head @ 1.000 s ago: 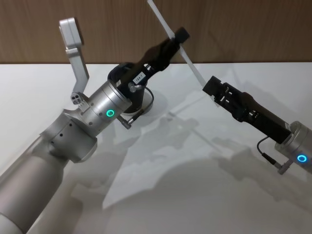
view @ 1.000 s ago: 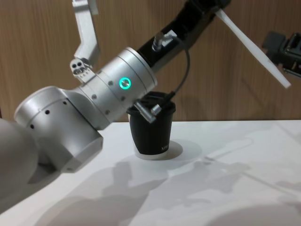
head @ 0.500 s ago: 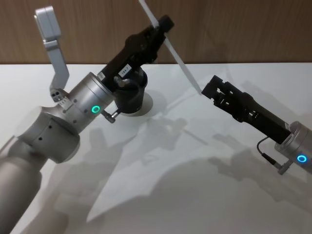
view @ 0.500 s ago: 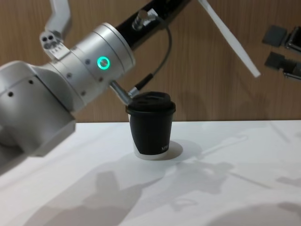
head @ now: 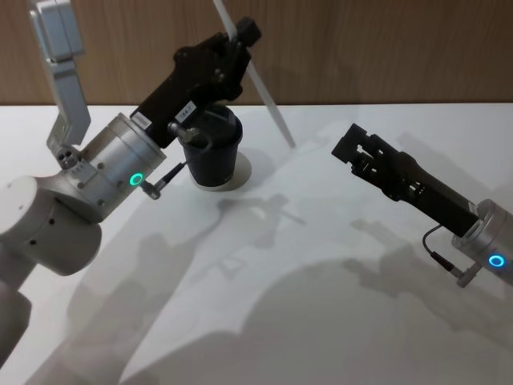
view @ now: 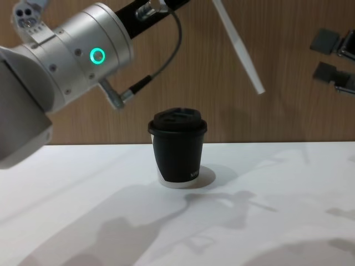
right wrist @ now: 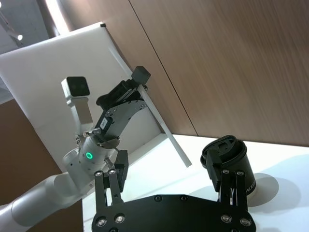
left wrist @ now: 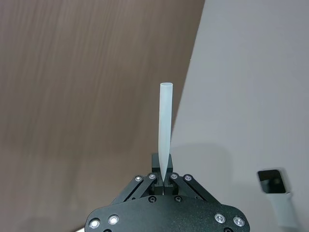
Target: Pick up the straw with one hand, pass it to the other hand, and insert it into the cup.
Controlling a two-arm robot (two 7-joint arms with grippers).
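My left gripper point(head: 240, 36) is shut on the white straw point(head: 268, 100) and holds it tilted in the air above and just behind the cup point(head: 212, 152). The straw's lower end hangs to the right of the cup, above the table. In the chest view the straw point(view: 238, 47) slants down to the right, its tip higher than the lidded black cup point(view: 178, 149). The left wrist view has the straw point(left wrist: 165, 130) pinched between the closed fingertips point(left wrist: 163, 170). My right gripper point(head: 346, 144) stands open to the right, empty, its black pads point(view: 324, 40) apart and clear of the straw.
The white table point(head: 321, 281) spreads out in front of a wooden wall point(head: 385, 48). My left arm's silver wrist point(head: 112, 172) with its green ring light hangs over the table's left side, close to the cup.
My left arm swung left with the straw, uncovering the cup. The straw's lower end moved away from the right gripper. The right gripper stayed in place, open.
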